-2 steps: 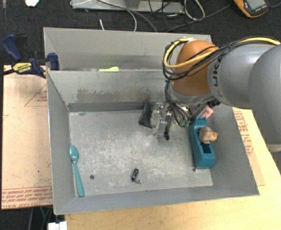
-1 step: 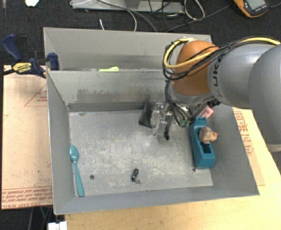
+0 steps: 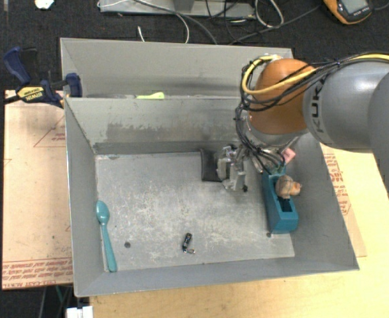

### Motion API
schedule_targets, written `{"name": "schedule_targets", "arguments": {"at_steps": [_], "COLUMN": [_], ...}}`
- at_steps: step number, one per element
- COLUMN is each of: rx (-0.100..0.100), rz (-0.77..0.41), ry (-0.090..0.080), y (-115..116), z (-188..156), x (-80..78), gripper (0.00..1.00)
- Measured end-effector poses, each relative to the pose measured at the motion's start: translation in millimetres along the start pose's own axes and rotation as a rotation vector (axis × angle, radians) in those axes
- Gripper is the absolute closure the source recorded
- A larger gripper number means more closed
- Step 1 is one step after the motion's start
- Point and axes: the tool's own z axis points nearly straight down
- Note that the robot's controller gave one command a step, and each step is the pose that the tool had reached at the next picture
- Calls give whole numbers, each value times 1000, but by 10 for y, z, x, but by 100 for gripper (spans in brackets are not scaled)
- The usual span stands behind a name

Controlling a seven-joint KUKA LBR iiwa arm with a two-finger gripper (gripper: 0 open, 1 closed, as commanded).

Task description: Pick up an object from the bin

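My gripper point(image 3: 234, 175) hangs low over the back middle of the bin floor, under the orange wrist cover. A flat black rectangular piece point(image 3: 210, 167) lies just left of it, close to or touching its side. To the right lies a long teal block point(image 3: 279, 209), with a small tan lump point(image 3: 288, 188) resting on its far end. A small pink piece point(image 3: 288, 156) shows behind the lump, beside the wrist cables. Nothing can be seen held in the gripper.
A teal plastic spoon point(image 3: 105, 236) lies along the left wall, bowl toward the back. A tiny black and silver item point(image 3: 188, 242) sits near the front middle. A yellow-green scrap point(image 3: 150, 96) rests on the back ledge. The arm covers the bin's right rear.
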Motion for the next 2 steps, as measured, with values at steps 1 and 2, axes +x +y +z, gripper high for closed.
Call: {"name": "schedule_targets", "arguments": {"at_steps": [1,2], "rx": [-1,2], "rz": [-70,240], "ry": [5,2], "y": [-123,-218], "z": [-583,-687], "x": [-25,15], "gripper": [100,100]}}
